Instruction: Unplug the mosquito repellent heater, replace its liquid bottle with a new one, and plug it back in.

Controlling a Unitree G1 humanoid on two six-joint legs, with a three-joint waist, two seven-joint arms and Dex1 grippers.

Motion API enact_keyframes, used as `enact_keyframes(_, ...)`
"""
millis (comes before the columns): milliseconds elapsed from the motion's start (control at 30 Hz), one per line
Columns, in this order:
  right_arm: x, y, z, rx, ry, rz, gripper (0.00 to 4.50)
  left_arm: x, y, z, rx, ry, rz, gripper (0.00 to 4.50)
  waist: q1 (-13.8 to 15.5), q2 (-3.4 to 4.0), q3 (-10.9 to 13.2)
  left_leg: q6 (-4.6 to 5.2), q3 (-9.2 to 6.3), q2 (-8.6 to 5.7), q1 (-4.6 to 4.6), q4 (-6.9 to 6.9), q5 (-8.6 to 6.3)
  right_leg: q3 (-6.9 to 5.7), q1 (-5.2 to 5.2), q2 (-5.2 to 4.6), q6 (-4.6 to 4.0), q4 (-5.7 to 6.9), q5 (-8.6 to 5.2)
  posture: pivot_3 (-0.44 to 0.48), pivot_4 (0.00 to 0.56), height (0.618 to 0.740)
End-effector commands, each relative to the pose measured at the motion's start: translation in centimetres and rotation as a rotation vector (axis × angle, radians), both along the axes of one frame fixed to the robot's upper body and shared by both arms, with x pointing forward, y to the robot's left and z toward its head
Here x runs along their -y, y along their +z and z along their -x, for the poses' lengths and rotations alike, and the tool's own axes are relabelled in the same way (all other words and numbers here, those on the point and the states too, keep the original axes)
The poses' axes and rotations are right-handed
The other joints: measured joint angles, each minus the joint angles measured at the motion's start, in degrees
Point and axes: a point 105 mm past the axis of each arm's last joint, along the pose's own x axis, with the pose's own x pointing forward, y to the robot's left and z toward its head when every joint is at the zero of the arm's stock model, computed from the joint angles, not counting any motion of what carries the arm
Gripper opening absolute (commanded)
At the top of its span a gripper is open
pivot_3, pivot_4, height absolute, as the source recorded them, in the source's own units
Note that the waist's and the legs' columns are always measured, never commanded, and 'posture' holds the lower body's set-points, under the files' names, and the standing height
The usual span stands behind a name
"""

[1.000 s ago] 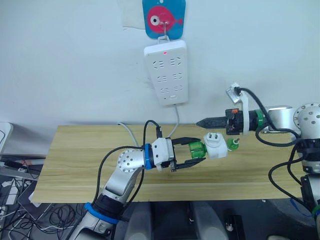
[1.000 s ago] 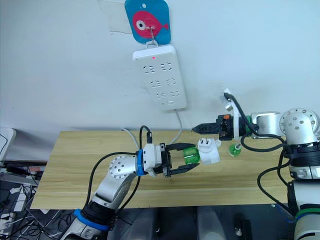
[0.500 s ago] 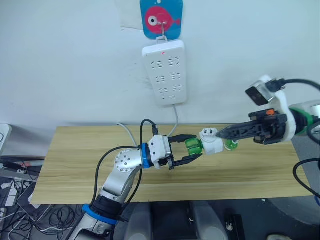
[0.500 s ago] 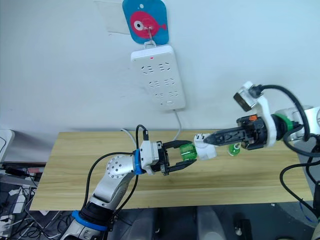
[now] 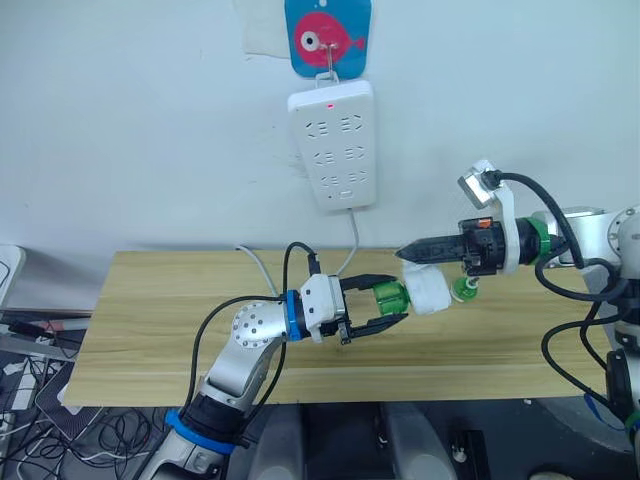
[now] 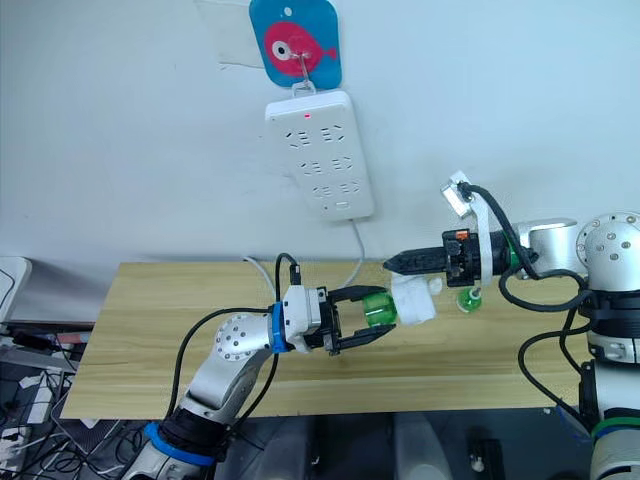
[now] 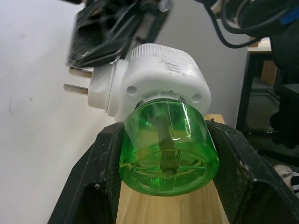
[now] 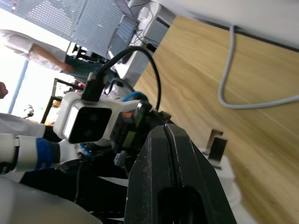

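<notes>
Heater held over the worktop

Our left gripper [image 5: 392, 309] clamps the green bottle [image 5: 389, 296] of the mosquito repellent heater [image 5: 428, 294]; our right gripper [image 5: 402, 250], pressed together, hovers just above it.

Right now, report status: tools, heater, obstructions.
Left tool shut on green liquid bottle. Right tool shut, tips over mosquito repellent heater. Heater unplugged, off power strip. Second green bottle to the right.

Landmark: wooden table [image 5: 150, 320], light grain, set against plain pale wall [image 5: 130, 120]. Above table on wall: white power strip [image 5: 333, 143], red indicator lit, hung from hook on blue card with pink fish [image 5: 327, 33]. Grey cable [image 5: 352, 235] dropping from strip to table's back edge. Below table's left end: tangle of dark cables [image 5: 30, 385] on floor. Even, diffuse lighting.
</notes>
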Motion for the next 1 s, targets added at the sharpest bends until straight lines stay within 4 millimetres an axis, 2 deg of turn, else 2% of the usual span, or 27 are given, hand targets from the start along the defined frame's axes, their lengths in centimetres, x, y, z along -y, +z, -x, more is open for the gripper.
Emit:
enact_keyframes(33, 0.6, -0.1, 0.1, 0.026, -0.022, 0.035, 0.03, 0.5, 1.5, 1.0, 0.052, -0.043, 0.042, 2.26, 0.00, 0.00, 0.00, 0.00, -0.01, 0.00, 0.00, 0.00, 0.00, 0.00, 0.00, 0.00, 0.00, 0.01, 0.00, -0.100, 0.291, 0.740)
enact_keyframes(267, 1.1, -2.2, 0.4, 0.014, -0.028, 0.120, 0.03, 0.6, 2.1, 0.8, 0.062, -0.039, 0.059, 2.26, -0.01, 0.00, 0.00, 0.00, 0.01, 0.00, 0.01, 0.00, 0.00, -0.02, 0.00, 0.01, 0.00, 0.02, 0.00, -0.100, 0.296, 0.740)
enact_keyframes(433, 1.2, -2.8, 0.5, 0.012, -0.033, 0.129, 0.03, 0.6, 2.3, 0.8, 0.063, -0.043, 0.065, 2.26, -0.01, 0.00, 0.00, 0.00, 0.02, 0.00, 0.03, 0.00, 0.00, -0.02, 0.00, 0.02, 0.00, 0.05, 0.00, -0.100, 0.296, 0.740)
enact_keyframes(567, 1.4, -0.3, -0.4, -0.014, -0.053, -0.015, 0.03, 0.3, 1.9, 0.7, 0.061, -0.032, 0.053, 2.26, -0.01, 0.00, 0.00, 0.00, 0.02, 0.00, 0.04, 0.01, 0.00, -0.01, 0.00, 0.02, 0.00, 0.06, 0.00, -0.100, 0.296, 0.740)
enact_keyframes(633, 2.0, 1.4, -0.3, -0.057, -0.030, -0.088, 0.03, 0.0, 1.6, 0.5, 0.090, -0.013, 0.032, 2.26, -0.01, 0.00, 0.00, 0.00, 0.05, -0.01, 0.04, 0.01, 0.00, 0.01, 0.00, 0.02, -0.01, 0.07, 0.01, -0.106, 0.297, 0.740)
enact_keyframes(700, 2.4, 2.2, -0.1, -0.081, -0.014, -0.121, 0.03, -0.2, 1.4, 0.4, 0.112, -0.006, 0.022, 2.26, -0.01, 0.00, 0.00, 0.00, 0.07, -0.01, 0.03, 0.01, 0.00, 0.02, 0.00, 0.01, -0.01, 0.05, 0.01, -0.106, 0.296, 0.740)
enact_keyframes(833, 4.3, 1.9, 1.3, -0.173, -0.019, -0.077, 0.89, -1.0, 1.5, 0.0, 0.242, 0.002, -0.010, 2.26, 0.56, 0.00, 0.00, 0.01, 0.10, -0.02, -0.07, -0.01, 0.00, 0.01, 0.00, -0.01, -0.01, -0.07, 0.01, -0.107, 0.296, 0.740)
enact_keyframes(1000, 5.8, 0.8, 1.4, -0.233, -0.076, -0.027, 2.74, -1.4, 2.1, -0.8, 0.315, 0.021, -0.011, 2.26, 0.31, 0.00, 0.00, 0.02, 0.25, -0.02, 0.00, 0.00, -0.01, 0.05, 0.00, -0.02, -0.01, -0.02, 0.01, -0.104, 0.294, 0.740)
